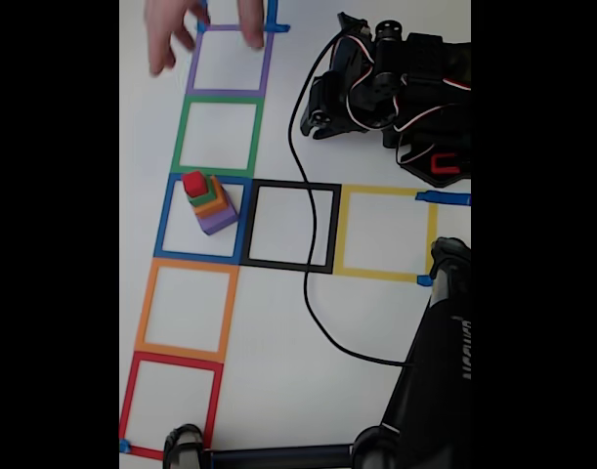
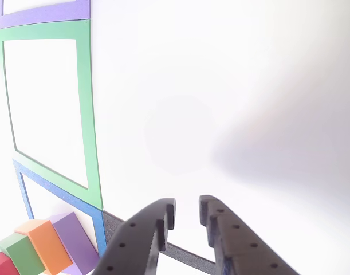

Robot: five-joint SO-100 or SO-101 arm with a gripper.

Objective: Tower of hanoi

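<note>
Stack of blocks (image 1: 208, 202) sits inside the blue square (image 1: 165, 230), toward its upper middle in the fixed view. Four tiers, largest at the base: purple block (image 1: 220, 221), orange block (image 1: 213, 206), green block (image 1: 207, 194), red block (image 1: 193, 183) on top. Stack appears to lean up-left in this view. The other view catches the same stack (image 2: 40, 249) at the lower left corner, purple (image 2: 74, 240), orange (image 2: 47, 245), green (image 2: 21, 255) and a sliver of red (image 2: 0, 264), inside the blue outline (image 2: 63, 193).

Outward from there: a column of outlined squares on the white counter (image 1: 376, 322). Green square (image 1: 180, 135) just above the blue one, purple square (image 1: 267, 63) above that; orange square (image 1: 144, 308) below the blue, red square (image 1: 129, 396) lowest. To the right of the blue square, a black square (image 1: 335, 230), then a yellow square (image 1: 341, 230). All of these squares hold no blocks.

A person's hand (image 1: 176, 24) reaches in at the top edge, fingers over the purple square's upper corners.

Robot arm (image 1: 396, 88) sits folded at upper right, well apart from the stack, with a black cable (image 1: 303, 283) trailing down the counter. In the other view the robot's hand (image 2: 186, 213) hangs over bare white counter to the right of the green square (image 2: 86, 114), its two black fingers (image 2: 143, 235) slightly apart, nothing between them.
</note>
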